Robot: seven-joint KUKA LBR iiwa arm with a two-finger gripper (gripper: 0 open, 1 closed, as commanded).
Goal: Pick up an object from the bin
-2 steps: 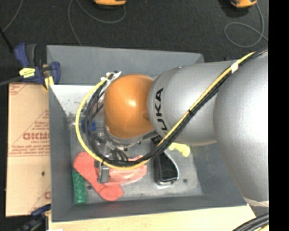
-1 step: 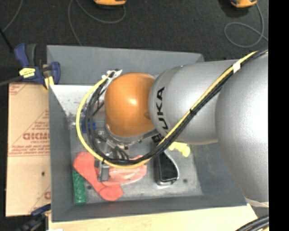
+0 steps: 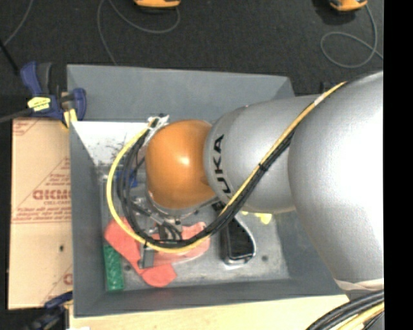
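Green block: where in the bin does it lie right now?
In the camera view, the green block lies in the lower-left corner of the bin, at the foot of its left wall, with a red soft piece just right of it.

A green studded block [image 3: 113,269] lies in the near-left corner of the bin [image 3: 193,90]. A glossy black mouse-shaped object [image 3: 236,243] sits toward the near right, with a small yellow scrap [image 3: 263,219] just beyond it. Far outside lies an orange-yellow object [image 3: 157,2].
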